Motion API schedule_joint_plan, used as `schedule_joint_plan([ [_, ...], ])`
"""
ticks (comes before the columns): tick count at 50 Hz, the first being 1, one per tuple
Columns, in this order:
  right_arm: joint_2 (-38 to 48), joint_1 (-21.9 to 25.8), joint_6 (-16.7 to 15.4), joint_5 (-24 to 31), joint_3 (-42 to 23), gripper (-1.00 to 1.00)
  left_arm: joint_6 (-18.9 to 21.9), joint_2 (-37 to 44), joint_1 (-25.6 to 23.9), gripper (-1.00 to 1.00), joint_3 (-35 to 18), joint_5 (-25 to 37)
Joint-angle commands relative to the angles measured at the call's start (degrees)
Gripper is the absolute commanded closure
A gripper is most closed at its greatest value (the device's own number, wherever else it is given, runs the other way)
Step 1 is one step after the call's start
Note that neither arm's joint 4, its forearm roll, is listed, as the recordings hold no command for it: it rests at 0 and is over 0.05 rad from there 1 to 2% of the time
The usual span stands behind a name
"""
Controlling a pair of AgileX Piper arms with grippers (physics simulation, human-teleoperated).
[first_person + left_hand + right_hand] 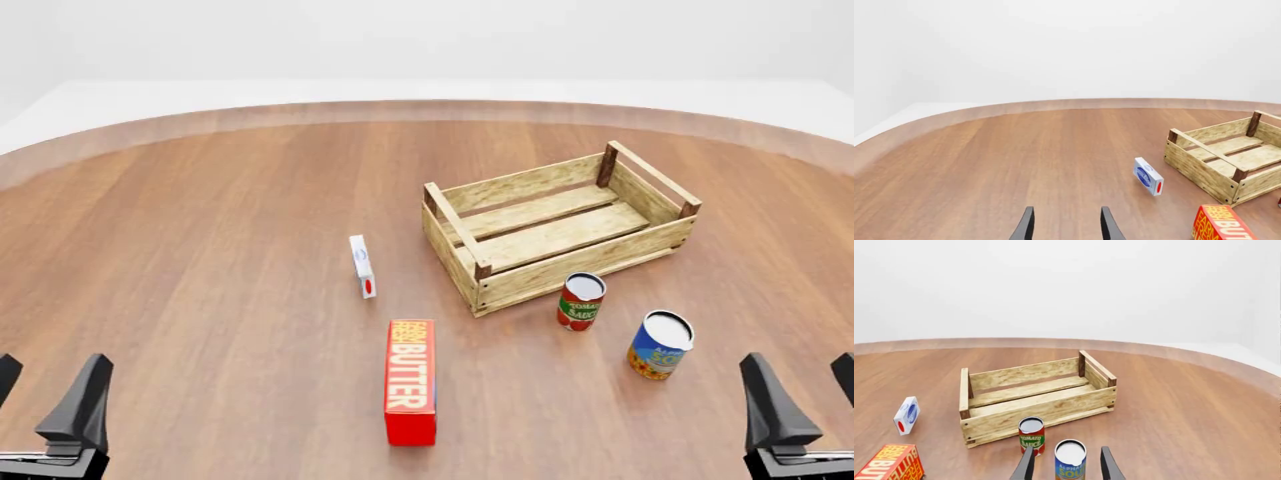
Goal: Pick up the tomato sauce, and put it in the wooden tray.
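Two cans stand upright on the wooden surface (200,260) to the right of centre: the tomato sauce (581,301), small and red with a green label band and a silver top, sits just in front of the middle of the near long side of the wooden tray (561,225) without visibly touching it, and a larger blue-and-yellow can (659,345) stands nearer and further right, apart from it. A red butter box (411,380) and a small white-and-blue box (362,266) lie to the left. The right gripper (798,400) and the left gripper (47,400) both hang at the near edge with fingers spread, holding nothing. The tomato sauce looks rigid and probably moderately heavy for its size, with a smooth, curved wall that may slip or roll if pinched off-centre. A hold across the middle of the label band, fingers on opposite sides, seems soundest. The blue-and-yellow can lies between the right gripper and the target, so the approach likely needs care not to knock it.
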Motion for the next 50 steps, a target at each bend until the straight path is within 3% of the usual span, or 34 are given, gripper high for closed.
schedule_joint_plan([
  [1, 0.6, 0.0, -1.1, -0.4, -0.2, -1.00, 0.0, 0.3, 0.0, -1.00, -0.1, -0.1],
  [9, 7.7, 0.0, -2.2, -5.4, 0.0, -1.00, 0.0, 0.3, 0.0, -1.00, -0.1, -0.1],
  [13, 14.9, 0.7, 0.6, -9.4, -0.7, -1.00, 0.0, 0.3, 0.0, -1.00, -0.1, -0.1],
  [14, 16.5, 1.5, -2.2, -9.5, -2.0, -1.00, 0.0, 0.3, 0.0, -1.00, -0.1, -0.1],
  [15, 16.6, 1.5, -2.2, -9.5, -2.0, -1.00, 0.0, 0.3, 0.0, -1.00, -0.1, -0.1],
  [16, 14.9, 2.5, -3.9, -6.1, -4.9, -1.00, 0.0, 0.3, 0.0, -1.00, -0.1, -0.1],
  [18, 15.8, 2.3, -4.0, -4.9, -7.0, -1.00, 0.0, 0.3, 0.0, -1.00, -0.1, -0.1],
  [21, 17.2, 3.8, -7.7, -1.7, -12.9, -1.00, 0.0, 0.3, 0.0, -1.00, -0.1, -0.1],
  [28, 26.9, 5.3, -8.6, 1.4, -24.1, -1.00, 0.0, 0.3, 0.0, -1.00, -0.1, -0.1],
  [33, 35.3, 10.0, -8.5, 5.6, -34.2, -1.00, 0.0, 0.3, 0.0, -1.00, -0.1, -0.1],
  [35, 36.7, 10.5, -8.6, 6.0, -35.2, -1.00, 0.0, 0.3, 0.0, -1.00, -0.1, -0.1],
  [36, 40.3, 12.3, -7.4, 7.5, -38.3, -1.00, 0.0, 0.3, 0.0, -1.00, -0.1, -0.1],
  [39, 43.8, 14.4, -5.3, 9.0, -41.4, -1.00, 0.0, 0.3, 0.0, -1.00, -0.1, -0.1],
  [41, 47.1, 15.1, -7.5, 9.7, -43.3, -1.00, 0.0, 0.3, 0.0, -1.00, -0.1, -0.1],
  [44, 52.6, 17.8, -6.1, 12.4, -47.4, -1.00, 0.0, 0.3, 0.0, -1.00, -0.1, -0.1],
  [45, 53.6, 18.2, -4.1, 13.0, -48.5, -1.00, 0.0, 0.3, 0.0, -1.00, -0.1, -0.1],
  [47, 54.9, 18.3, -5.4, 13.4, -49.6, -1.00, 0.0, 0.3, 0.0, -1.00, -0.1, -0.1],
  [50, 59.3, 19.1, -4.6, 15.7, -53.6, -1.00, 0.0, 0.3, 0.0, -1.00, -0.1, -0.1],
])
